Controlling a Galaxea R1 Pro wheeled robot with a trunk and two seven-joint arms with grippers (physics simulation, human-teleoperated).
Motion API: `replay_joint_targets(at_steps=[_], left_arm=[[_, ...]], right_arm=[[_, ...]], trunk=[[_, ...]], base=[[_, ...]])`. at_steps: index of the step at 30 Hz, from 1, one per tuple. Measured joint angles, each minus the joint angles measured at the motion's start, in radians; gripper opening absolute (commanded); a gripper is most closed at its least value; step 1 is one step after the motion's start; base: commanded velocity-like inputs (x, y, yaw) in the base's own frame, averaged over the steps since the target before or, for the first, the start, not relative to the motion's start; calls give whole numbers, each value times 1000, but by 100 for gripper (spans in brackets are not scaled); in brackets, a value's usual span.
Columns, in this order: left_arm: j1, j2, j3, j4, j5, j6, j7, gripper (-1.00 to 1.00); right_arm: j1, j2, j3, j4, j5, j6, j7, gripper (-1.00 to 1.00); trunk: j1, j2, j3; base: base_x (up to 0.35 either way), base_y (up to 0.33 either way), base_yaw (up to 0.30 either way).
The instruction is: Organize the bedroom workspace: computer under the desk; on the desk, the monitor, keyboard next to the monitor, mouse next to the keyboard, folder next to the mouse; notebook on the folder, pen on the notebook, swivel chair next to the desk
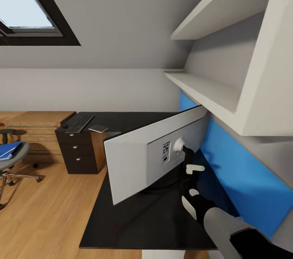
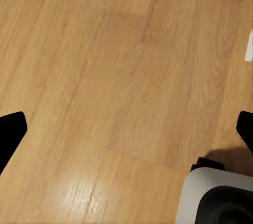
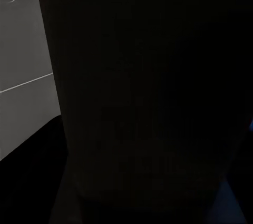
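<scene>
Reaching in behind the wide flat monitor (image 1: 156, 157), the right gripper (image 1: 188, 164) is sitting right at the thin black stand, on the side facing the blue wall panel (image 1: 240, 177). Can't tell how wide its jaws are or whether it's gripping the stand, since the right wrist view is basically all dark up close. The monitor is standing on the long glossy black desk (image 1: 134, 226) with its pale grey back turned toward the camera, angled across the corner. Further along the desk from the monitor, the slim keyboard (image 1: 80, 123) is lying over the drawer unit, with the small dark mouse (image 1: 64, 126) just beside it and the thin pale grey notebook (image 1: 98, 129) on its other side. Well away from the monitor, the bright blue folder (image 1: 9, 150) is resting on the grey swivel chair (image 1: 12, 165). The left gripper (image 2: 126, 129) is hanging wide open over the wood floor (image 2: 105, 76), holding nothing. Risk here, I'd say: twisting that stand too hard could be tipping the screen over or sliding it off the edge.
</scene>
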Motion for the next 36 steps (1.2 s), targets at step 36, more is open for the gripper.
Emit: replay_joint_targets(at_steps=[36], left_arm=[[0, 1, 7, 1, 2, -3, 0, 100]], right_arm=[[0, -1, 3, 1, 2, 1, 0, -100]], trunk=[[1, 0, 0]], base=[[111, 0, 0]])
